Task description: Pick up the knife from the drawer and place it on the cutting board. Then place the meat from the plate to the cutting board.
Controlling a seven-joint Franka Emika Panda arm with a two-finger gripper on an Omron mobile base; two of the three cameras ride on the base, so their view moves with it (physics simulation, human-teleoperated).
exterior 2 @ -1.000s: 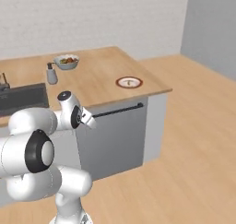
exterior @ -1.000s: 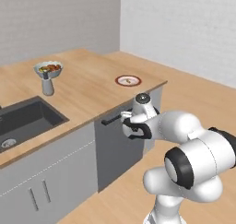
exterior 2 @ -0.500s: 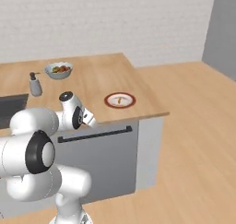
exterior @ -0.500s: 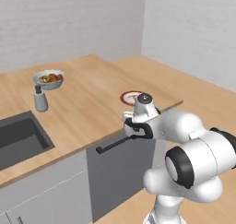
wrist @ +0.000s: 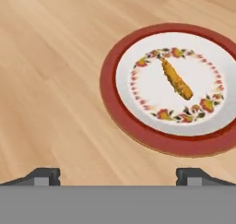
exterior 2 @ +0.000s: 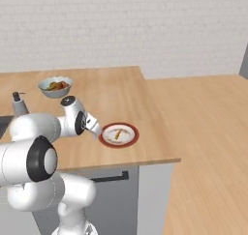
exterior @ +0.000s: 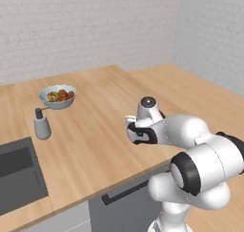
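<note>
Red-rimmed plate [wrist: 171, 87] ahead of spread, empty fingertips [wrist: 42, 176], meat [wrist: 176, 79] centred on it; gripper [wrist: 117, 177] hovering above, likely lining up for a pick.

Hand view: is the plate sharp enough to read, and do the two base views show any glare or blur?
Hand view: the plate is sharp, floral ring and meat crisp, flat lighting without glare. Right base view: softer, the plate pattern is unreadable. Left base view: even light, the fruit bowl slightly soft, faint shadow beside the soap dispenser.
</note>
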